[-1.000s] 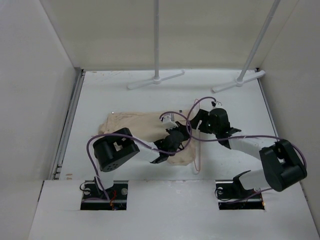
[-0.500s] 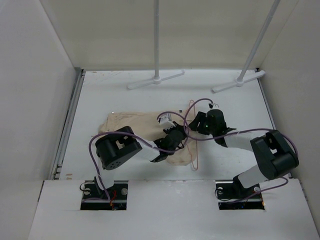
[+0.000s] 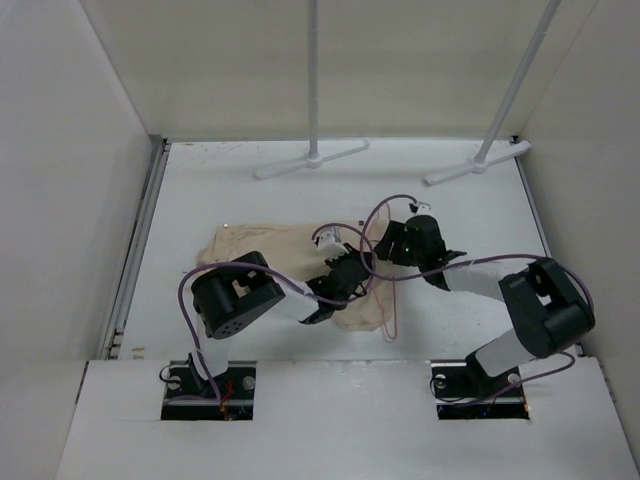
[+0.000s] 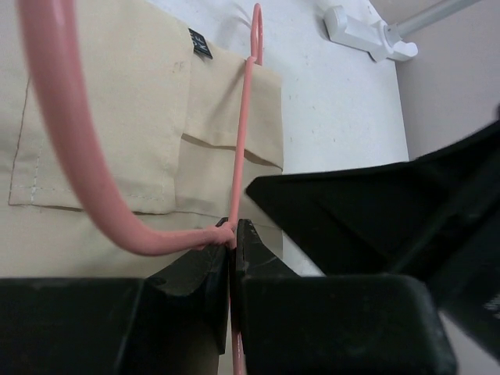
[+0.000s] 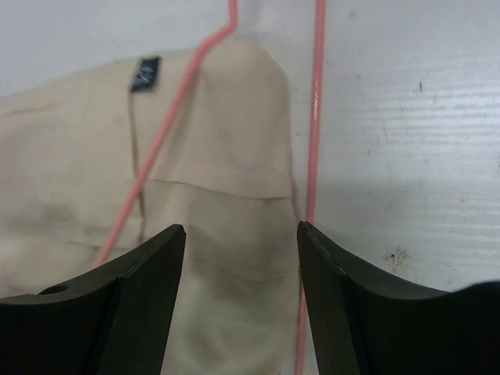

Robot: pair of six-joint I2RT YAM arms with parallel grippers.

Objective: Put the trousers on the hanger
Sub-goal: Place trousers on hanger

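Observation:
The beige trousers (image 3: pixel 262 250) lie folded flat on the white table (image 3: pixel 220 190). The thin pink hanger (image 3: pixel 388 318) lies over their right end. My left gripper (image 3: pixel 356 276) is shut on the hanger's rod (image 4: pixel 241 148), at the join where the curved hook (image 4: pixel 70 148) meets it, with the trousers (image 4: pixel 117 109) beneath. My right gripper (image 3: pixel 386 250) is open and low over the trousers' right edge (image 5: pixel 234 180). Its jaws straddle the cloth, with one hanger rod (image 5: pixel 316 117) by the right jaw and another (image 5: pixel 168 133) crossing the cloth on the left.
Two grey-white rack poles rise from feet at the back of the table, one in the middle (image 3: pixel 312 158) and one at the right (image 3: pixel 478 163); one foot shows in the left wrist view (image 4: pixel 363 33). White walls close in the left, back and right sides.
My right gripper has barely moved, only sinking a little. The left gripper has stayed shut on the hanger, barely moving.

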